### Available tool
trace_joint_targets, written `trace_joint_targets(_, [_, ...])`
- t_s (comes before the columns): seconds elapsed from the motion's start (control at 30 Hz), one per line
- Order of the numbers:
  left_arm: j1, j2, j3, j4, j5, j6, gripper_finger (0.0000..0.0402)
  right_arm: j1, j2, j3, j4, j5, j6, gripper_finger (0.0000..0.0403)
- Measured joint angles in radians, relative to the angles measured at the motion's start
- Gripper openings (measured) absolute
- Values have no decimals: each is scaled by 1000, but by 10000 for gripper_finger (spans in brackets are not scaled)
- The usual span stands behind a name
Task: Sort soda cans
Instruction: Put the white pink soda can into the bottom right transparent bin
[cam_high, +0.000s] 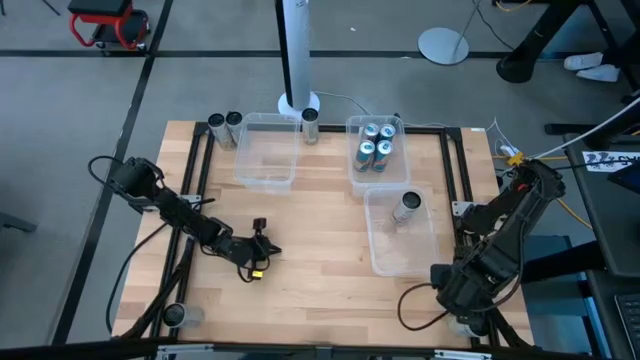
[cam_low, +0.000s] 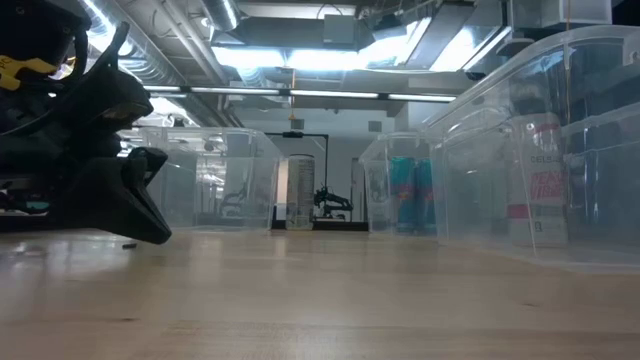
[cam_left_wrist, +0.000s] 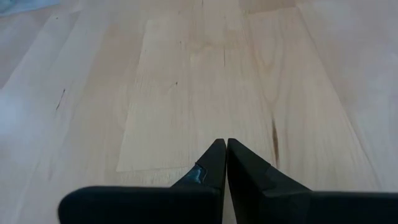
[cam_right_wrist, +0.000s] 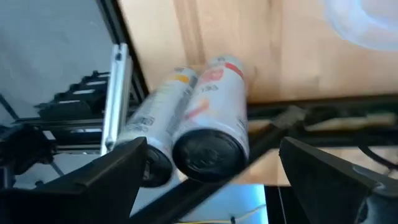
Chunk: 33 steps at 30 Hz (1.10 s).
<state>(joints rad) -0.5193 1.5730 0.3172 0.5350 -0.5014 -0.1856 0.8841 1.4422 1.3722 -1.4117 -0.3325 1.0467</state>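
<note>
Two pale soda cans with red and yellow marks stand side by side at the table's near right corner, by the black frame. My right gripper hangs over them, open, one finger on either side, touching neither. My left gripper is shut with nothing in it, low over the bare wood left of centre. Several blue-and-silver cans stand in the far right bin. One can stands in the near right bin.
A bin with no cans stands at the far middle, with a can beside it. Two dark cans stand at the far left and one can at the near left corner. Bare wood lies in the middle.
</note>
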Motion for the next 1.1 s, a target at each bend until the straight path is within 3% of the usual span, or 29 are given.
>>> trace_joint_targets(0.73, [1, 0, 0, 1, 0, 30, 8, 0, 102, -10, -45, -98, -83, 363])
trace_joint_targets(0.97, [1, 0, 0, 0, 0, 29, 8, 0, 101, -65, -26, -173, -101, 363])
trace_joint_targets(1.1, [1, 0, 0, 0, 0, 29, 8, 0, 100, -88, 16, -156, -128, 363])
